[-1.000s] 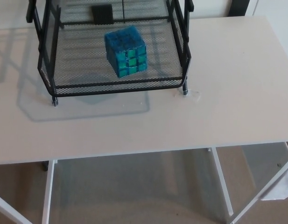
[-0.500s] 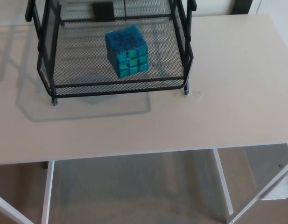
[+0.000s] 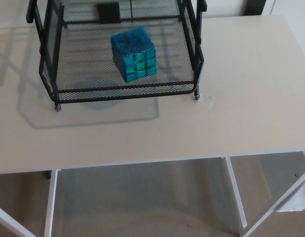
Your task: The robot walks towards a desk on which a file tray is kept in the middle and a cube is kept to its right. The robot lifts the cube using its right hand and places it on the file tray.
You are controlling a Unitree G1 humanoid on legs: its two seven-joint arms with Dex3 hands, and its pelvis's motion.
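— If you start at the left side of the desk (image 3: 251,89), what lies there?
— A pale top, with the grey shadow (image 3: 36,116) of the file tray (image 3: 122,92) spread across it. The tray is black wire mesh and stands toward the back of the desk, left of the picture's middle. Its front left foot (image 3: 57,107) rests on the desk top.
— And the cube?
— The cube (image 3: 134,54) sits inside the tray on the mesh floor, roughly midway between the side walls and touching neither. It is blue with green squares, and one vertical edge is turned toward the front.
— Anything behind it?
— A dark rectangular thing (image 3: 108,12) shows through the mesh at the back. I cannot tell what it is.
— Further right?
— The tray's front right foot (image 3: 196,97), then plain desk top out to the right edge. Below the front edge are white frame bars (image 3: 235,192) over a tan floor (image 3: 142,207).
— The robot's hands?
— Neither one shows in the head view, so I cannot tell how their fingers stand.
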